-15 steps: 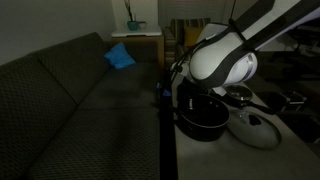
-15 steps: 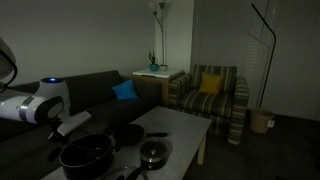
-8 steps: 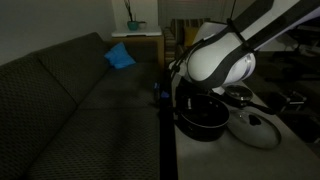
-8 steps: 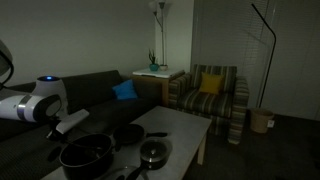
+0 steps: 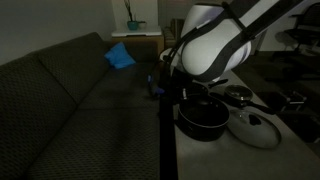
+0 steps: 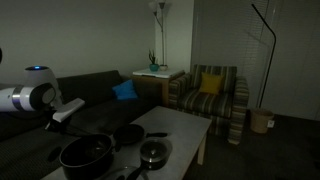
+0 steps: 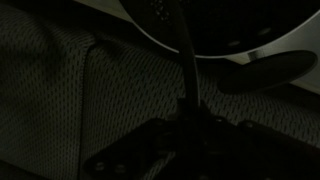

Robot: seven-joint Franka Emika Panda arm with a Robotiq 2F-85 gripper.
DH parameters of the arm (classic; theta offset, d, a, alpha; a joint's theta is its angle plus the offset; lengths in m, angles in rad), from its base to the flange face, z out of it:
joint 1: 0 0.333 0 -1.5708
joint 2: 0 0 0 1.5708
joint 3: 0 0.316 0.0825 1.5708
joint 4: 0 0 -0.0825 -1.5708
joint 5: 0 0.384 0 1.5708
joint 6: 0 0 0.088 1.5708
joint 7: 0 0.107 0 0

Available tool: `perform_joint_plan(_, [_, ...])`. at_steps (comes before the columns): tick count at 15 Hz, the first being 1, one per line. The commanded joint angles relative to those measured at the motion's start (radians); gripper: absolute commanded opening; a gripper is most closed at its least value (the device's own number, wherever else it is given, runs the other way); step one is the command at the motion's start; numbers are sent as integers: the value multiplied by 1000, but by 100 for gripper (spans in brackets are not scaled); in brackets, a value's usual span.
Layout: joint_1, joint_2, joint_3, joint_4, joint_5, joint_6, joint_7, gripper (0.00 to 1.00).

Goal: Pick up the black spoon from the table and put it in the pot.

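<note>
Fingers [image 7: 172, 132] tight on black spoon [image 7: 187, 70] by pot [image 7: 235, 38], grip dim in wrist view

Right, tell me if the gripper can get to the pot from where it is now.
Probably yes. The gripper hangs just beside the pot, apparently holding the black spoon. The pot is open, its glass lid lying on the table next to it. Nothing shows between them.

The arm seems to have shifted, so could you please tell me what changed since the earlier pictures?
The arm rose, drawing slightly away from the pot. The wrist view shows the spoon apparently held in the jaws, pointing toward the pot. Pot and lid stayed put.
</note>
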Motion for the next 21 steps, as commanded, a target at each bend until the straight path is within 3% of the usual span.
perform_joint_plan(1, [38, -105, -61, -126, -18, 11, 78, 3])
perform_joint_plan(9, [143, -282, -183, -401, -10, 7, 300, 3])
perform_joint_plan(13, [123, -369, -175, -543, -139, 6, 481, 3])
perform_joint_plan(16, [74, -412, -124, -634, -185, 18, 527, 3])
perform_joint_plan(21, [-50, -378, 12, -703, -174, 52, 468, 3])
